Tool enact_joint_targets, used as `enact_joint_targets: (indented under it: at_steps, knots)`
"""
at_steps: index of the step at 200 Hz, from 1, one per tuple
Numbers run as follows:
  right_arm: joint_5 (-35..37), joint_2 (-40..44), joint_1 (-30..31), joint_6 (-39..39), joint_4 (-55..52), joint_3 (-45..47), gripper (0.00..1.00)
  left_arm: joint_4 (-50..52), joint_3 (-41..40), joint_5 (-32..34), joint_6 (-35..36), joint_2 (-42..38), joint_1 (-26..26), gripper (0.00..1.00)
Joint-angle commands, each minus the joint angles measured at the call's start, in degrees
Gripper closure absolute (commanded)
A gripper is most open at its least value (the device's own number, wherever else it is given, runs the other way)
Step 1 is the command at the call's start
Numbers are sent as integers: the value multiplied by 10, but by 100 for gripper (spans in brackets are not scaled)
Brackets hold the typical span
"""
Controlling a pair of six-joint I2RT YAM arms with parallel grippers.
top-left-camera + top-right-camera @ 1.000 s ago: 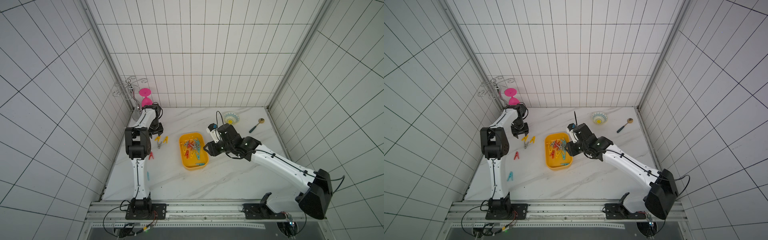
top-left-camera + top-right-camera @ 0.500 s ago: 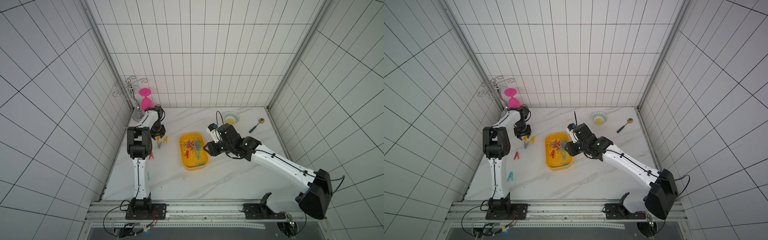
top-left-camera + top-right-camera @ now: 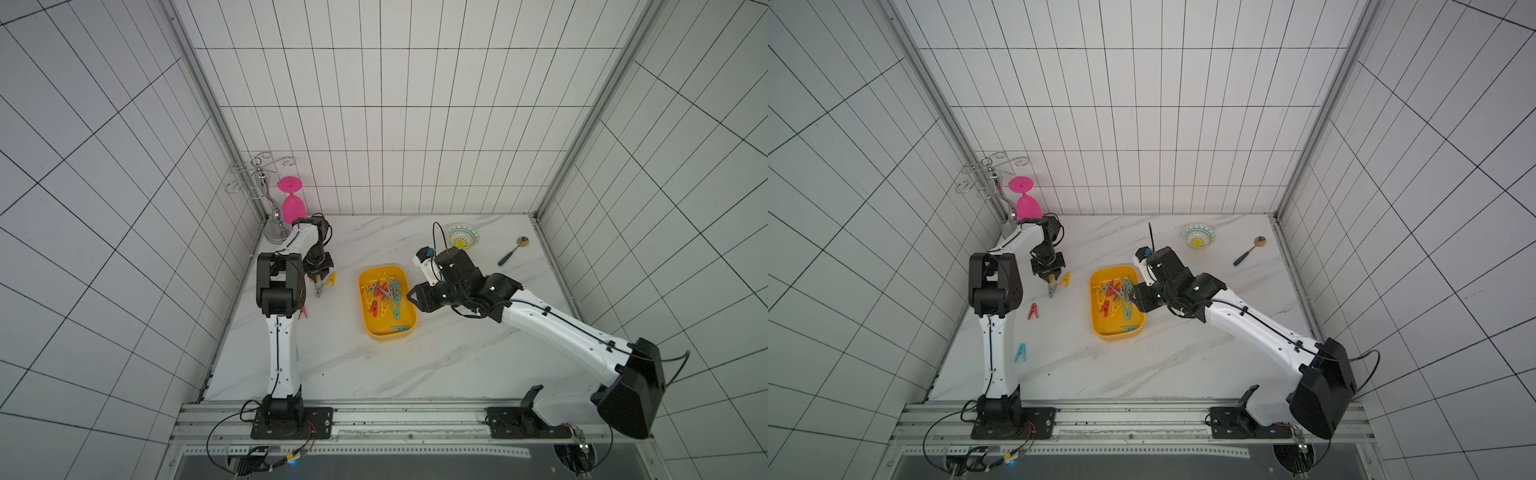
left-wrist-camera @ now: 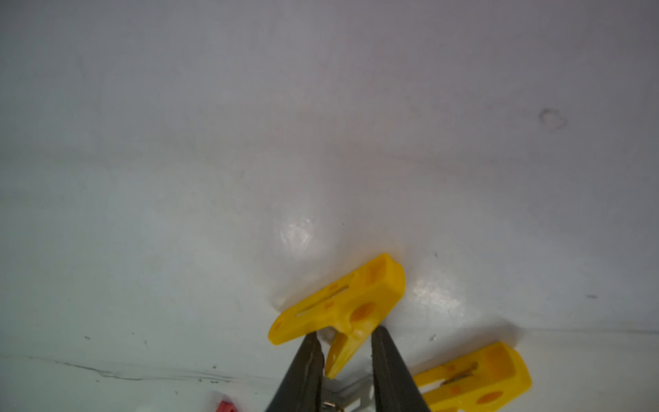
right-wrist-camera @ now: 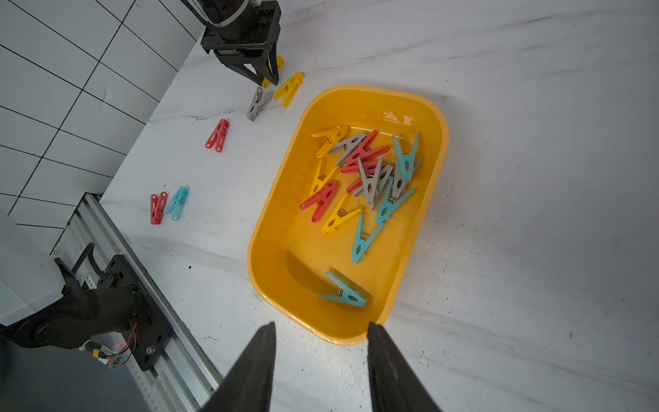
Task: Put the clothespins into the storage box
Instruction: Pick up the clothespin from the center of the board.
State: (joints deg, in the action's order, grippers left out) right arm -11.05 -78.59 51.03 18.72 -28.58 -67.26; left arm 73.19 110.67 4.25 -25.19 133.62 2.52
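The yellow-orange storage box (image 3: 384,326) (image 3: 1113,328) (image 5: 306,271) sits mid-table with several clothespins (image 5: 371,174) piled in it. By the left wall, my left gripper (image 3: 320,277) (image 3: 1052,277) (image 4: 344,333) points down, closing around one leg of a yellow clothespin (image 4: 338,303) that rests on the table. Beside it lie a second yellow clip (image 5: 289,89) (image 4: 474,374), a grey one (image 5: 257,103) and a red one (image 5: 217,135). Nearer the rail lie a red (image 5: 157,208) and a teal clip (image 5: 177,202). My right gripper (image 3: 409,295) (image 5: 321,326) hovers open and empty beside the box's right rim.
A small patterned bowl (image 3: 462,237) and a spoon (image 3: 513,249) lie at the back right. A metal rack (image 3: 266,195) with a pink glass (image 3: 291,203) stands in the back left corner, just behind my left arm. The tiled left wall is close to the loose clips.
My left gripper's jaws have narrowed around the yellow clothespin, and the arm has shifted slightly. The right arm has not moved.
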Motion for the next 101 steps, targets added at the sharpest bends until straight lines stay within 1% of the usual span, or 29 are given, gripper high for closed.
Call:
enact_joint_targets:
  at_steps: [1, 7, 22, 35, 67, 87, 101]
  knots:
    - [12, 13, 6, 5, -9, 4, 55, -18, -15, -6, 1, -2, -2, 89]
    - [13, 12, 6, 6, -9, 4, 55, -22, -19, -8, 1, -9, -2, 91]
    - [13, 13, 5, 8, -13, 2, 55, -36, -31, -13, 1, -30, -2, 93]
    - [16, 16, 7, 10, -17, 0, 55, -47, -38, -15, 1, -51, -2, 97]
    - [35, 26, 9, 13, -30, 4, 55, -77, -62, -31, 0, -119, 5, 97]
    - [67, 33, 9, 14, -42, 4, 54, -92, -84, -35, -4, -174, 30, 97]
    - [108, 36, 7, 15, -46, 9, 54, -103, -108, -33, -5, -215, 64, 96]
